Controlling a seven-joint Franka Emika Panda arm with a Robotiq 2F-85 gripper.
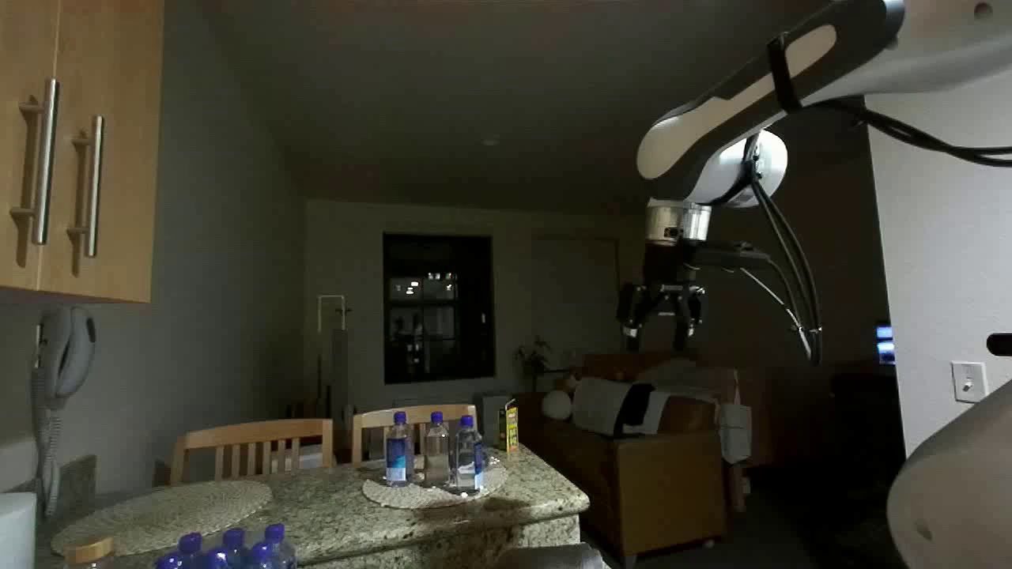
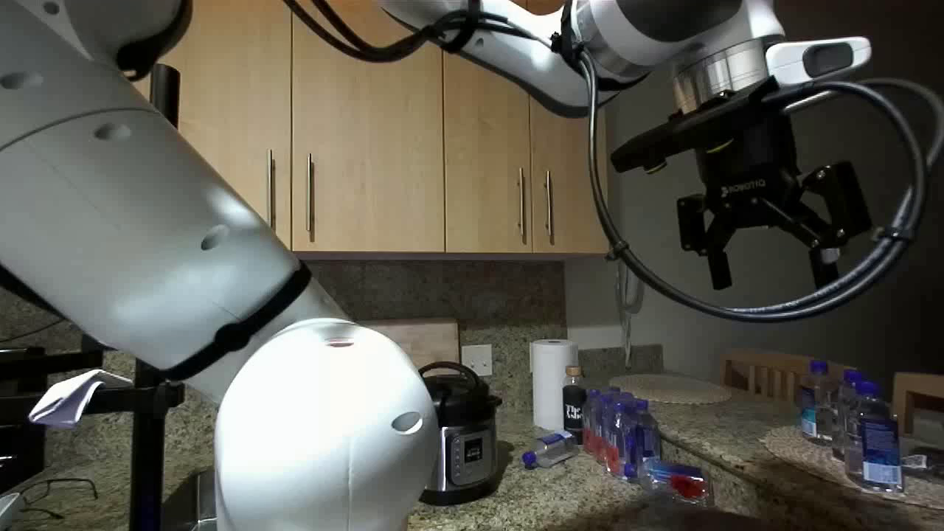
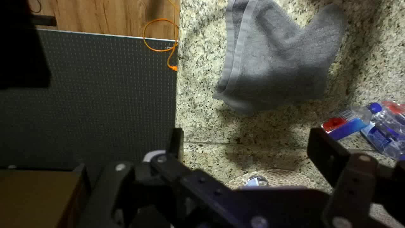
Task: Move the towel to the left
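Observation:
A grey towel [image 3: 278, 60] lies crumpled and partly folded on the speckled granite counter [image 3: 202, 110] in the wrist view. A grey edge at the bottom of an exterior view looks like the same towel [image 1: 549, 558]; most of it is cut off there. My gripper [image 3: 246, 137] is open, with nothing between its fingers. It hangs high above the counter, pointing down, in both exterior views [image 1: 656, 341] [image 2: 773, 279]. In the wrist view the towel lies ahead of the fingertips, apart from them.
Clear bottles [image 2: 619, 431] stand and lie near the towel; a fallen one [image 3: 348, 122] is right of it. Upright bottles [image 1: 437, 450] stand on a woven mat [image 1: 379, 494] on the raised ledge. A cooker [image 2: 464, 442] and paper roll [image 2: 553, 383] stand farther back.

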